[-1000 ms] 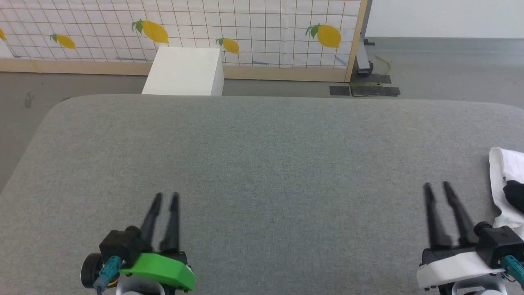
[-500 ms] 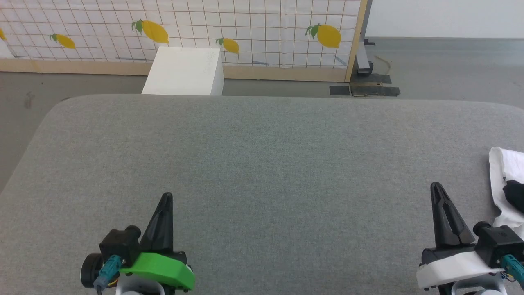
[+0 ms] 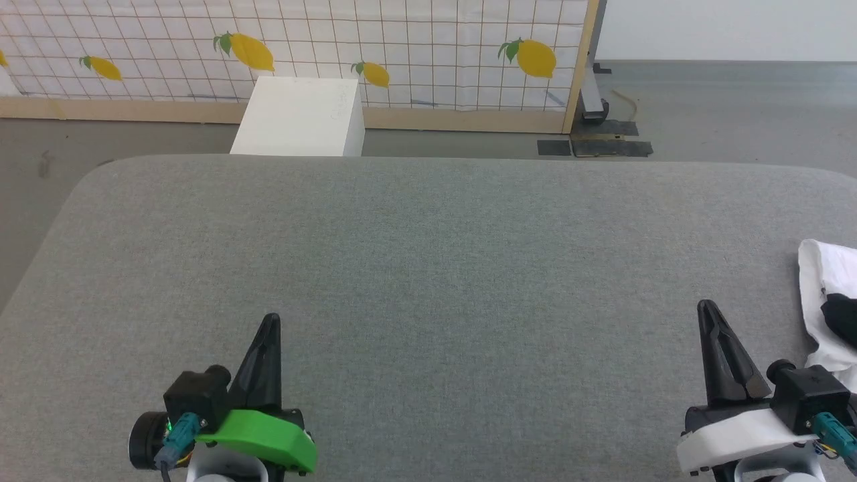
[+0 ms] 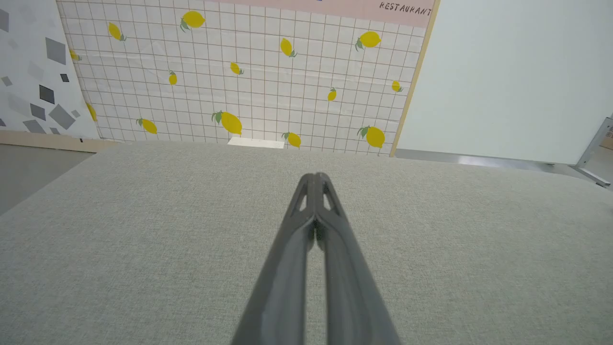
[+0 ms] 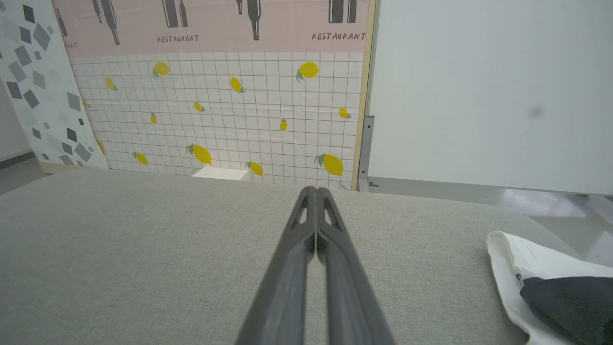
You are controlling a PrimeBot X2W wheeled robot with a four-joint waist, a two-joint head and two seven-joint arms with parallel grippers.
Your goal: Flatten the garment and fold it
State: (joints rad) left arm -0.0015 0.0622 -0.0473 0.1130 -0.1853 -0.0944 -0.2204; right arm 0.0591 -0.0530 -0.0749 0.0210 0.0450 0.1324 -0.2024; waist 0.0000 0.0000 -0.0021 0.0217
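Left gripper (image 3: 271, 323): its two dark fingers are pressed together to one point and hold nothing; it is above the grey padded table (image 3: 428, 254), at the lower left of the head view.
Right gripper (image 3: 706, 309): closed tip to tip and empty, at the lower right.
Garment (image 3: 820, 274): a crumpled white T-shirt with a black part, lying at the table's right side.
Garment to right gripper: near, on its right, not touching.
Garment to left gripper: well apart.
Behind the table: a white box (image 3: 298, 117) before a lemon-patterned panel (image 3: 415, 40).
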